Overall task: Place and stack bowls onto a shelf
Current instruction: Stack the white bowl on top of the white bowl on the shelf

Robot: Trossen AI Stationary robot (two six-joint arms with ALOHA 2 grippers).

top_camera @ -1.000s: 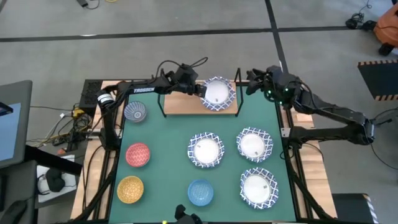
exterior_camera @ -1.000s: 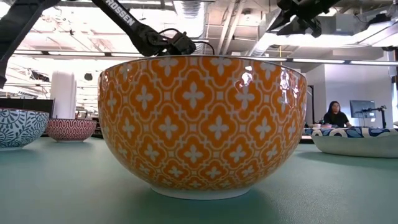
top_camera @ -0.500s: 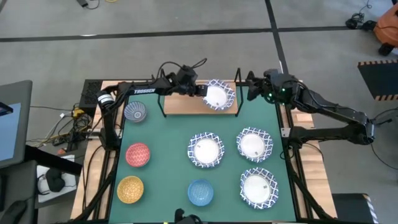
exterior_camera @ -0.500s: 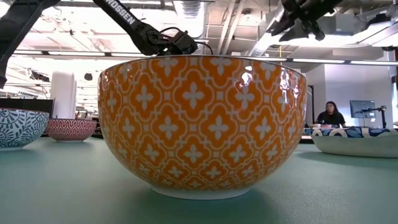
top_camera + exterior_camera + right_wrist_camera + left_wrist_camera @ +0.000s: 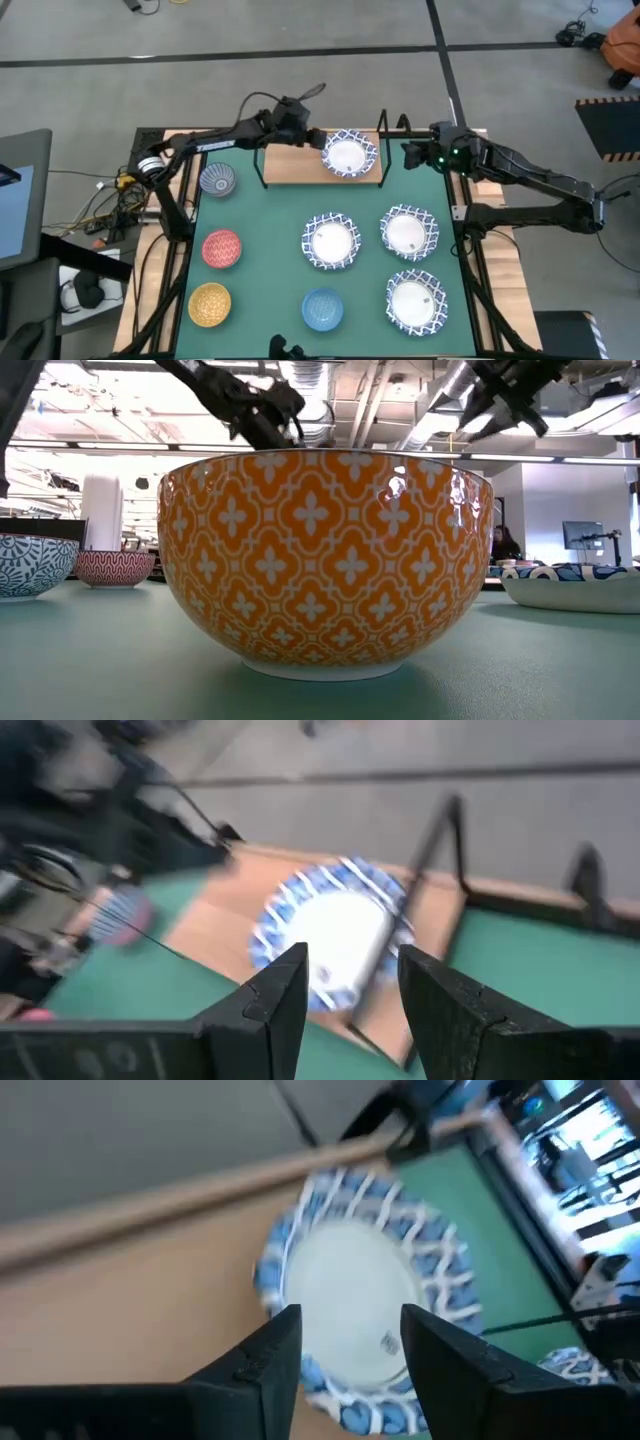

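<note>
Eight round bowls are counted in the high view. One wide white bowl with a blue lattice rim (image 5: 349,154) sits on the small light-wood shelf in a thin black metal frame (image 5: 290,166), at upper centre of the frame. Three more wide lattice-rimmed bowls (image 5: 331,241) lie on the green table mat (image 5: 265,250) at centre and lower right. Four smaller bowls stand down the left side and at lower centre: grey-blue patterned (image 5: 217,180), red (image 5: 222,248), yellow (image 5: 209,303) and plain blue (image 5: 322,308).

The bowls appear glazed, so they are judged rigid, breakable, fairly weighty and slippery; the rim is best pinched between the fingers.

The left gripper (image 5: 340,1345) is seen parted and empty, just beside the shelved bowl. The right gripper (image 5: 345,982) is seen spread apart, holding nothing, near the shelf's right end.
</note>
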